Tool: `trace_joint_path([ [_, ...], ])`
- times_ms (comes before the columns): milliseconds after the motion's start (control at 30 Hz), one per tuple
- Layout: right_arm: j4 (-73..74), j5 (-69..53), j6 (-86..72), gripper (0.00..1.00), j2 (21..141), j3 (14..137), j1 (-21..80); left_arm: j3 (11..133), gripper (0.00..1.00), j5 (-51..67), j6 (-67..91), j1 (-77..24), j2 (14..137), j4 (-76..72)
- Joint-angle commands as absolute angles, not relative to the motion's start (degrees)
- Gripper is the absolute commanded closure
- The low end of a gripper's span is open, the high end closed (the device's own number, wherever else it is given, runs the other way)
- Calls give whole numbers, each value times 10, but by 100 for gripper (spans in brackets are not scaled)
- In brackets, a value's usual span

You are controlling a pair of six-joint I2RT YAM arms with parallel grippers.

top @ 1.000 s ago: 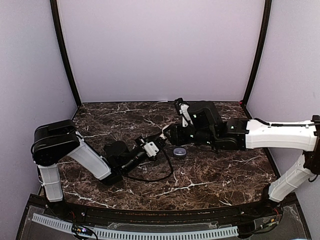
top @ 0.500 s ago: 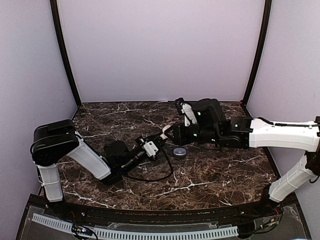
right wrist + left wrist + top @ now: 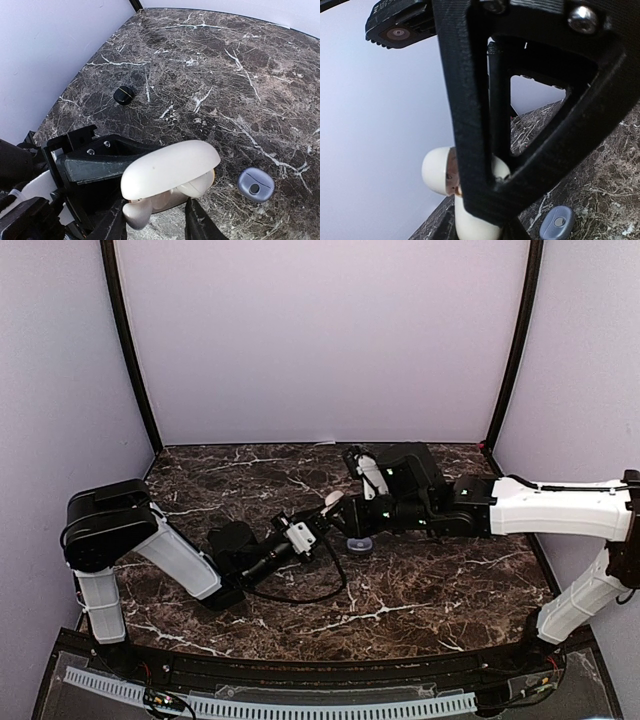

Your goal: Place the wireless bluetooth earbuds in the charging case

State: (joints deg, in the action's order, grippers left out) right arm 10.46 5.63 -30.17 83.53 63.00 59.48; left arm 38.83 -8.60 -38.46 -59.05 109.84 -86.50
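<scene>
While the left tool (image 3: 322, 514) clamps the white case (image 3: 170, 172) above the desk (image 3: 240, 75), its open lid stretches lengthwise toward a grey oval (image 3: 255, 184). The right tool (image 3: 159, 227) straddles the case's base; grip unclear. A black bud (image 3: 123, 95) lies near the desk's edge, bare marble around it.

We see two arms, the left arm (image 3: 180, 562) and the right arm (image 3: 560, 508), each made of smooth white shells joined by chunky black housings. A thin black cable (image 3: 310, 593) loops off the left wrist's white block (image 3: 301, 535). Small green lights (image 3: 388, 473) dot the right forearm. The black triangular printed frame (image 3: 465, 100) of the left gripper (image 3: 325, 506) carries a silver socket-head screw (image 3: 583, 19).
</scene>
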Motion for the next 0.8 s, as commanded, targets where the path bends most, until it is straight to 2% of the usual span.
trace_joint_path([
  [0,110,69,-294,59,817,634,589,381,100,-73,-366,-592,1067,-889],
  [333,115,84,-295,57,799,618,586,378,100,-69,-352,-592,1063,-889],
  [767,133,84,-289,62,799,613,580,375,100,-65,-342,-592,1061,-894],
])
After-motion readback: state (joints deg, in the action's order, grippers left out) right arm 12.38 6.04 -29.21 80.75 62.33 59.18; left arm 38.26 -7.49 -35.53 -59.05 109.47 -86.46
